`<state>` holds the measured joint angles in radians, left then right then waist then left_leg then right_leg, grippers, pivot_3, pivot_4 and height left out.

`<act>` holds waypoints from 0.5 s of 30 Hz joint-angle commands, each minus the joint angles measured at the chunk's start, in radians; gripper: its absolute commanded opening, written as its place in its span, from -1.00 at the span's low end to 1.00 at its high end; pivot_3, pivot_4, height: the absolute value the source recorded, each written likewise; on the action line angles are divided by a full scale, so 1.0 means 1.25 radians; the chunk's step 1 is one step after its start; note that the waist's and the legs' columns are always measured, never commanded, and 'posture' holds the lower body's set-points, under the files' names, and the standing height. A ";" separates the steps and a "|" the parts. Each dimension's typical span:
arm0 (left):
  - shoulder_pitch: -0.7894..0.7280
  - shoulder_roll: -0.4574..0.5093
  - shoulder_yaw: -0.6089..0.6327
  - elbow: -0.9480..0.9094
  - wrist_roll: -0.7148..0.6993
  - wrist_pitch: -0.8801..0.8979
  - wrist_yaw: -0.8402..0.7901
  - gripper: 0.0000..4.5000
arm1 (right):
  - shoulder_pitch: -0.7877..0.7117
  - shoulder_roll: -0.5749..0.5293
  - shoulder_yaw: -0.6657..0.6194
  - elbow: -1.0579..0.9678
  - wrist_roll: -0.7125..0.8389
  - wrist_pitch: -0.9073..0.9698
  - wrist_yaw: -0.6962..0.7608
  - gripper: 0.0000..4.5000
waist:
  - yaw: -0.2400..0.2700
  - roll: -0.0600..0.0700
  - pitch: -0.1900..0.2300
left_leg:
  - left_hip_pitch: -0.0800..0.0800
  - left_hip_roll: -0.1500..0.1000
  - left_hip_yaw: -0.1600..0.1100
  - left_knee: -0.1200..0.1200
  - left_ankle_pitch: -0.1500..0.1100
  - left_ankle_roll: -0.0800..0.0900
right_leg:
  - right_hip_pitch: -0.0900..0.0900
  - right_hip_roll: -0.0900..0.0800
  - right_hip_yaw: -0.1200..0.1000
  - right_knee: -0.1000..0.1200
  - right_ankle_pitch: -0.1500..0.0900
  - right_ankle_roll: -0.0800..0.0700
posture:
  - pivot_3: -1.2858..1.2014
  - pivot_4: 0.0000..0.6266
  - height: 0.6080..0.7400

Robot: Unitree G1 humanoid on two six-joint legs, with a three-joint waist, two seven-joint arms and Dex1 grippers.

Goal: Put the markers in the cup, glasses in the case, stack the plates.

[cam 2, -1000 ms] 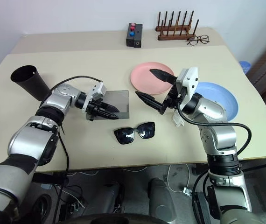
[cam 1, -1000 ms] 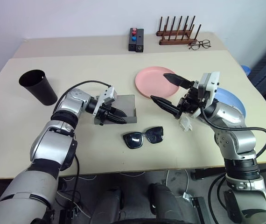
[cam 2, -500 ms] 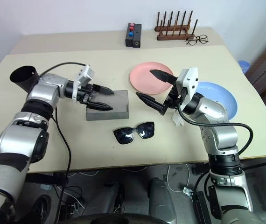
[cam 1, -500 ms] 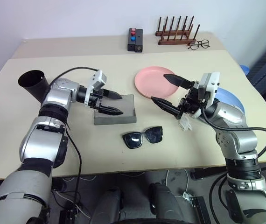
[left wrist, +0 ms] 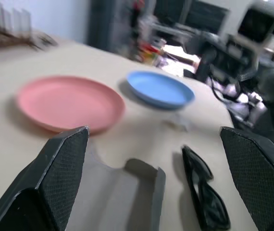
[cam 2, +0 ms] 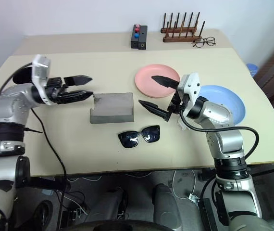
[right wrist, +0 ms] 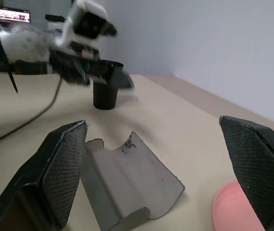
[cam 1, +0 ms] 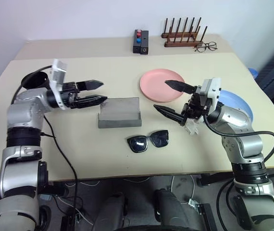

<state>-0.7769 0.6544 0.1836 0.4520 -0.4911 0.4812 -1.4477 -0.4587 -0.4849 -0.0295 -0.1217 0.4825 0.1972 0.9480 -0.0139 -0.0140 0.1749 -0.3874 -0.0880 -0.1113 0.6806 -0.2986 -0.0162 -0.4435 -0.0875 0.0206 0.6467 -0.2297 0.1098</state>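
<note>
The grey case [cam 1: 119, 112] lies mid-table, and its hollow side shows in the wrist views [left wrist: 122, 192]. My left gripper [cam 1: 101, 91] is open and empty, held level above the table to the left of the case and pointing at it. Behind that arm stands the black cup [cam 1: 31, 79]. The black sunglasses [cam 1: 148, 141] lie in front of the case. My right gripper [cam 1: 162, 95] hangs open and empty to the right of the case, over the near edge of the pink plate [cam 1: 162, 85]. The blue plate [cam 1: 238, 103] lies behind the right arm. Red and blue marker caps [cam 1: 138, 34] stick up from a black holder at the back.
A wooden rack [cam 1: 182, 33] and thin clear eyeglasses [cam 1: 205, 46] sit at the back right. A small white object [cam 1: 191, 127] lies on the table under my right wrist. The table's front edge runs just below the sunglasses.
My left gripper opened off the case, rose, and drew back to the left toward the cup. The case stays on the table. The right arm has not moved.
</note>
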 commanded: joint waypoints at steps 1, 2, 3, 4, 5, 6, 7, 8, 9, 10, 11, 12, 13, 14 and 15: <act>0.064 0.030 0.048 -0.115 -0.048 0.042 0.045 0.99 | -0.011 0.001 0.007 0.013 -0.003 -0.024 0.026 1.00 | -0.001 0.000 0.000 | 0.000 0.000 0.000 0.000 0.000 0.000 | 0.000 0.000 0.000 0.000 0.000 0.000 | 0.03 -0.52 1.00; 0.083 0.034 0.058 -0.140 -0.055 0.048 0.061 0.99 | -0.016 0.000 0.012 0.023 -0.008 -0.029 0.034 1.00 | 0.000 0.000 0.000 | 0.000 0.000 0.000 0.000 0.000 0.000 | 0.000 0.000 0.000 0.000 0.000 0.000 | 0.03 -0.52 1.00; 0.103 0.039 0.067 -0.167 -0.063 0.054 0.072 0.99 | -0.018 -0.002 0.018 0.035 -0.017 -0.038 0.042 1.00 | 0.000 0.000 0.000 | 0.000 0.000 0.000 0.000 0.000 0.000 | 0.000 0.000 0.000 0.000 0.000 0.000 | 0.03 -0.52 1.00; 0.124 0.045 0.079 -0.194 -0.075 0.065 0.085 0.99 | -0.019 -0.003 0.025 0.044 -0.023 -0.044 0.053 1.00 | 0.000 0.000 0.000 | 0.000 0.000 0.000 0.000 0.000 0.000 | 0.000 0.000 0.000 0.000 0.000 0.000 | 0.03 -0.52 1.00; 0.143 0.051 0.091 -0.218 -0.085 0.071 0.096 0.99 | -0.020 -0.004 0.030 0.051 -0.025 -0.048 0.061 1.00 | 0.000 0.000 0.000 | 0.000 0.000 0.000 0.000 0.000 0.000 | 0.000 0.000 0.000 0.000 0.000 0.000 | 0.03 -0.52 1.00; 0.160 0.057 0.099 -0.237 -0.091 0.073 0.106 0.99 | -0.020 -0.004 0.031 0.055 -0.024 -0.047 0.067 1.00 | -0.001 0.000 0.000 | 0.000 0.000 0.000 0.000 0.000 0.000 | 0.000 0.000 0.000 0.000 0.000 0.000 | 0.03 -0.52 1.00; 0.177 0.064 0.110 -0.256 -0.099 0.078 0.114 0.99 | -0.020 -0.005 0.033 0.060 -0.024 -0.046 0.074 1.00 | -0.001 0.000 0.000 | 0.000 0.000 0.000 0.000 0.000 0.000 | 0.000 0.000 0.000 0.000 0.000 0.000 | 0.03 -0.52 1.00; 0.189 0.069 0.115 -0.270 -0.107 0.081 0.122 0.99 | -0.020 -0.006 0.034 0.062 -0.024 -0.046 0.079 1.00 | -0.001 0.000 0.000 | 0.000 0.000 0.000 0.000 0.000 0.000 | 0.000 0.000 0.000 0.000 0.000 0.000 | 0.03 -0.52 1.00; 0.204 0.072 0.127 -0.284 -0.114 0.081 0.135 0.99 | -0.019 -0.010 0.038 0.067 -0.029 -0.049 0.087 1.00 | 0.000 0.000 0.000 | 0.000 0.000 0.000 0.000 0.000 0.000 | 0.000 0.000 0.000 0.000 0.000 0.000 | 0.03 -0.52 1.00; 0.220 0.076 0.137 -0.300 -0.121 0.081 0.145 0.99 | -0.017 -0.014 0.040 0.071 -0.034 -0.054 0.094 1.00 | 0.000 0.000 0.000 | 0.000 0.000 0.000 0.000 0.000 0.000 | 0.000 0.000 0.000 0.000 0.000 0.000 | 0.03 -0.52 1.00; 0.236 0.080 0.145 -0.316 -0.130 0.089 0.152 0.99 | -0.015 -0.016 0.038 0.071 -0.032 -0.052 0.098 1.00 | 0.000 0.000 0.000 | 0.000 0.000 0.000 0.000 0.000 0.000 | 0.000 0.000 0.000 0.000 0.000 0.000 | 0.03 -0.52 1.00; 0.255 0.085 0.154 -0.331 -0.137 0.091 0.158 0.99 | -0.015 -0.019 0.039 0.072 -0.034 -0.050 0.103 1.00 | 0.000 0.000 0.000 | 0.000 0.000 0.000 0.000 0.000 0.000 | 0.000 0.000 0.000 -0.001 0.000 0.000 | 0.03 -0.52 1.00; 0.274 0.088 0.161 -0.347 -0.146 0.098 0.163 0.99 | -0.014 -0.023 0.038 0.071 -0.034 -0.047 0.108 1.00 | 0.000 0.000 0.000 | 0.000 0.000 0.000 0.000 0.000 0.000 | 0.000 0.000 0.000 -0.001 0.000 0.000 | 0.03 -0.52 1.00; 0.288 0.090 0.166 -0.359 -0.155 0.102 0.169 0.99 | -0.013 -0.025 0.038 0.070 -0.032 -0.042 0.112 1.00 | 0.000 0.001 0.000 | 0.000 0.000 0.000 0.000 0.000 0.000 | 0.000 0.000 0.000 -0.001 0.000 0.000 | 0.03 -0.52 1.00; 0.302 0.091 0.169 -0.370 -0.159 0.100 0.174 0.99 | -0.012 -0.029 0.040 0.071 -0.036 -0.042 0.117 1.00 | 0.001 0.001 0.000 | 0.000 0.000 0.000 0.000 0.000 0.000 | 0.000 0.000 0.000 -0.001 0.000 0.000 | 0.03 -0.52 1.00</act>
<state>-0.4052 0.7520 0.3617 0.0370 -0.6579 0.6051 -1.2408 -0.4663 -0.5068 0.0296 -0.0132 0.4349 0.1529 1.0817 -0.0131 -0.0134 0.1751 -0.3873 -0.0878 -0.1113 0.6800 -0.2993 -0.0154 -0.4435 -0.0880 0.0211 0.6458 -0.2298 0.1095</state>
